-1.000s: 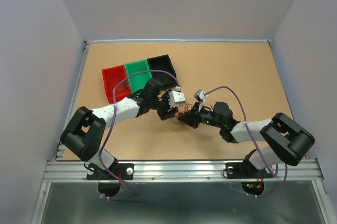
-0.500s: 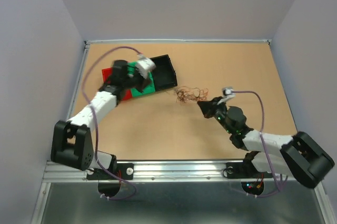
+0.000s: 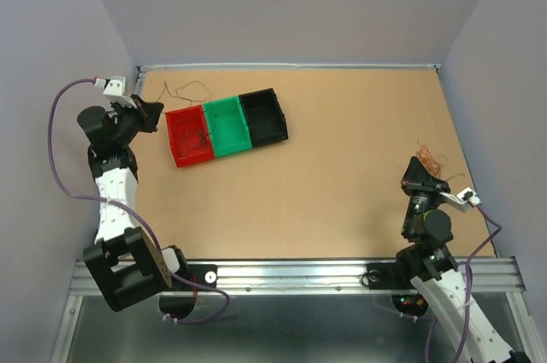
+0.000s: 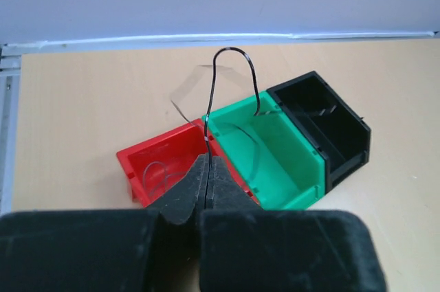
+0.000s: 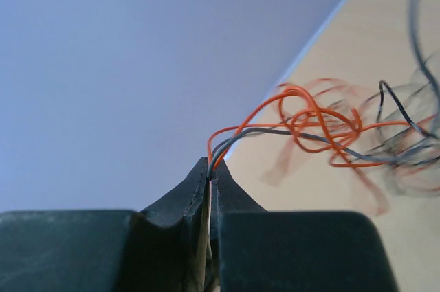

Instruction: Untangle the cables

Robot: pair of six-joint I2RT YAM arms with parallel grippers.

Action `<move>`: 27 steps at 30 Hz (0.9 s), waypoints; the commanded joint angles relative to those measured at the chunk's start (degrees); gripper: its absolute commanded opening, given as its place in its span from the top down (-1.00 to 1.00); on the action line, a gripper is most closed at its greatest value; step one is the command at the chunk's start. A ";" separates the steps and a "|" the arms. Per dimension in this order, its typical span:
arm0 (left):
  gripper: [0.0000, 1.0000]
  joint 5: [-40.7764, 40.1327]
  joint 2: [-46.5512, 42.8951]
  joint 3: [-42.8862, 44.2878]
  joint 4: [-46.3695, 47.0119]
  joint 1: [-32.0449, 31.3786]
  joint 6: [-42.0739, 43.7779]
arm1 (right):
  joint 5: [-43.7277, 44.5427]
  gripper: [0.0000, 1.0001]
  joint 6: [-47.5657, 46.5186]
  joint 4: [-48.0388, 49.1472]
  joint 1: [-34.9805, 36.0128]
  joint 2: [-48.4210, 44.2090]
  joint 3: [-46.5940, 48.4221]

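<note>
Cables (image 5: pixel 323 127) clamped in left jaws, right jaws

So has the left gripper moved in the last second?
Yes. The left gripper has swung from right of the red bin to its left, toward the far-left corner, holding a dark wire.

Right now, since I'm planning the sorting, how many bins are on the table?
3, in a row at the far left: red bin leftmost, green bin in the middle, black bin rightmost.
</note>
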 commanded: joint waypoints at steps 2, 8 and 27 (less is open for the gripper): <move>1.00 0.57 -7.07 -0.04 4.51 -0.57 -1.85 | 4.83 0.99 2.63 -9.52 -0.09 4.50 -5.40; 1.00 5.56 -9.98 6.62 -1.60 -3.45 0.95 | -2.81 0.99 -2.18 -0.14 -0.09 17.24 -3.81; 1.00 -5.25 -3.13 29.67 -14.30 -17.35 5.44 | -14.42 0.99 -6.51 14.38 -0.09 31.49 -3.81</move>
